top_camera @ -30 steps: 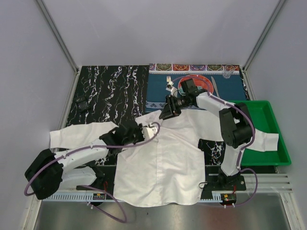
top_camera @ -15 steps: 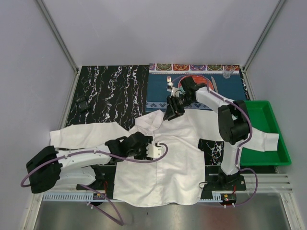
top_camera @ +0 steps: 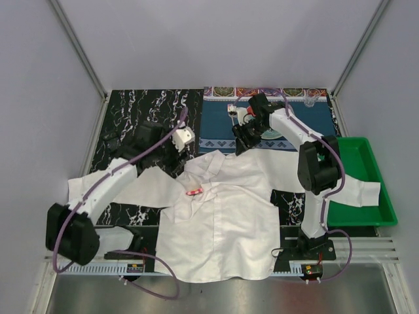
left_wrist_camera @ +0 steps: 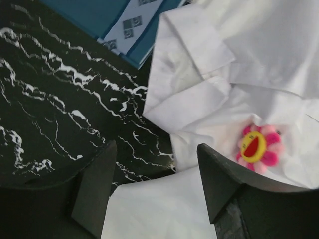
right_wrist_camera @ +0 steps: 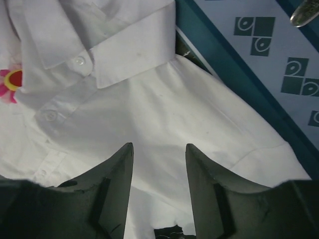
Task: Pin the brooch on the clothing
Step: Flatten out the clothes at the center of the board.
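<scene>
The brooch, a small pink flower with a yellow centre, sits on the chest of the clothing, a white shirt spread flat, just below its collar. My left gripper hovers off the collar's left side over the sleeve and the black mat, away from the brooch. In the left wrist view it is open and empty, with the brooch beside the right finger. My right gripper is open over the far shoulder. The right wrist view shows empty jaws above white fabric, with the brooch at the left edge.
A blue placemat with a fork lies at the back right, behind the right arm. A green tray at the right has the shirt's sleeve draped into it. A small dark object lies on the black marbled mat.
My left gripper opened, left the brooch on the shirt and drew back up and to the left past the collar. My right gripper pulled away from the collar toward the placemat.
</scene>
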### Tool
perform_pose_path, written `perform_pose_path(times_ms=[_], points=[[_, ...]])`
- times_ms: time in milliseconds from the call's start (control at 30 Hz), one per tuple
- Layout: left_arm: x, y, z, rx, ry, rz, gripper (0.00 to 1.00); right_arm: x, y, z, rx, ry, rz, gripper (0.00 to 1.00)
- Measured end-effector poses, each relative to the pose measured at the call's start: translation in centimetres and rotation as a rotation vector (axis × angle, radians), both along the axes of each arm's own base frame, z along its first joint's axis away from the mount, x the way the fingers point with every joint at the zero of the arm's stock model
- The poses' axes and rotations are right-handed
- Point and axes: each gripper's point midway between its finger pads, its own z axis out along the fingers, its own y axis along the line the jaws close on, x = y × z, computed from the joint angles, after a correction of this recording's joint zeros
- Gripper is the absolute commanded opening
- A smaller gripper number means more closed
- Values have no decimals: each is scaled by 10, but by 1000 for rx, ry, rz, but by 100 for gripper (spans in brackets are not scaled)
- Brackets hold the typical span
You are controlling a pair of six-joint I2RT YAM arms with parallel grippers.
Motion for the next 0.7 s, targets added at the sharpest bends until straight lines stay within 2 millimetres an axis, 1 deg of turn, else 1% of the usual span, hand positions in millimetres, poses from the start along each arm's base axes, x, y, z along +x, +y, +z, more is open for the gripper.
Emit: perform_pose_path(times_ms=[33, 100, 167, 267, 400, 567, 700], points=[[15, 5, -4, -1, 40, 42, 66, 3, -2, -3, -20, -11, 4, 51], [35, 14, -19, 12, 127, 99, 66, 9, -6, -11, -53, -23, 10, 52], [42, 16, -43, 31, 219, 122, 67, 14, -11, -22, -89, -30, 19, 52], [30, 16, -78, 63, 376, 135, 67, 17, -19, -39, -144, -27, 25, 52], [19, 13, -104, 76, 529, 162, 66, 22, -26, -56, -197, -28, 32, 53], [16, 11, -123, 84, 642, 209, 66, 30, -30, -68, -228, -46, 35, 53], [22, 9, -126, 80, 673, 237, 66, 34, -30, -72, -233, -56, 36, 54]])
